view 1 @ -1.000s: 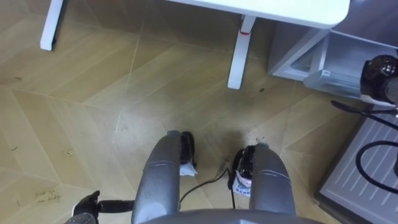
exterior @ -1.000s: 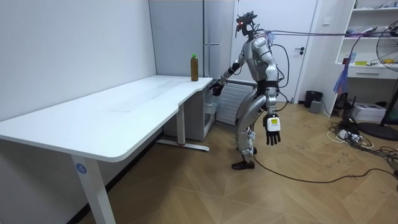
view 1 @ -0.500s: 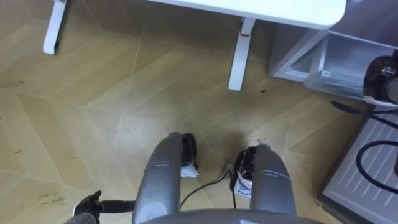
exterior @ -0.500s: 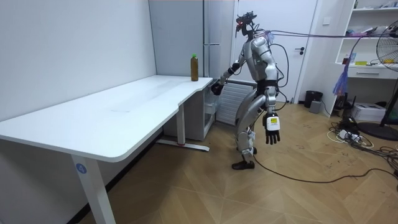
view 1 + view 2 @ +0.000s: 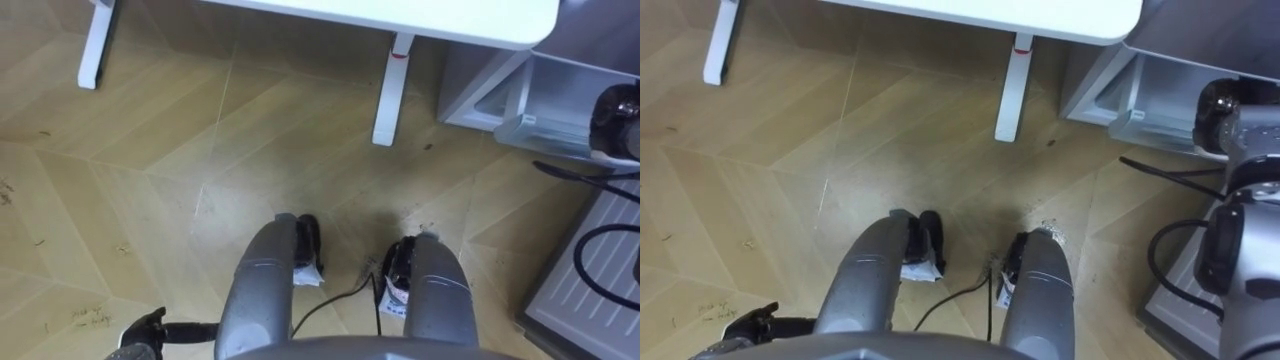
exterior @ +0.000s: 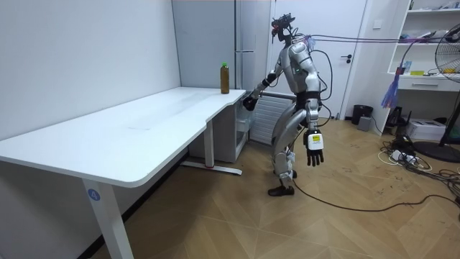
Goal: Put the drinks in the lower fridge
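We spot the bottle (image 6: 225,78) on the surface's (image 6: 144,122) far corner by the fridge (image 6: 248,36), its label too small to read. The left robot hand (image 6: 314,150) hangs loose and empty. The right robot hand (image 6: 249,101), just off that corner, is too dark for us to tell its grip.

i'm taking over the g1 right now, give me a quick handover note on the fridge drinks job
Left hand: open, empty, hanging by the robot's side.
Right hand: held out at the lower fridge, just past the desk's end; state unclear.
Bottle: the one drink in sight, green-capped, upright on the far corner of the white desk, in neither hand.
Done: the robot stands at the desk's end by the fridge; the lower compartment looks open in the eye views.
Left: pick up the bottle, set it inside the lower fridge, close it.
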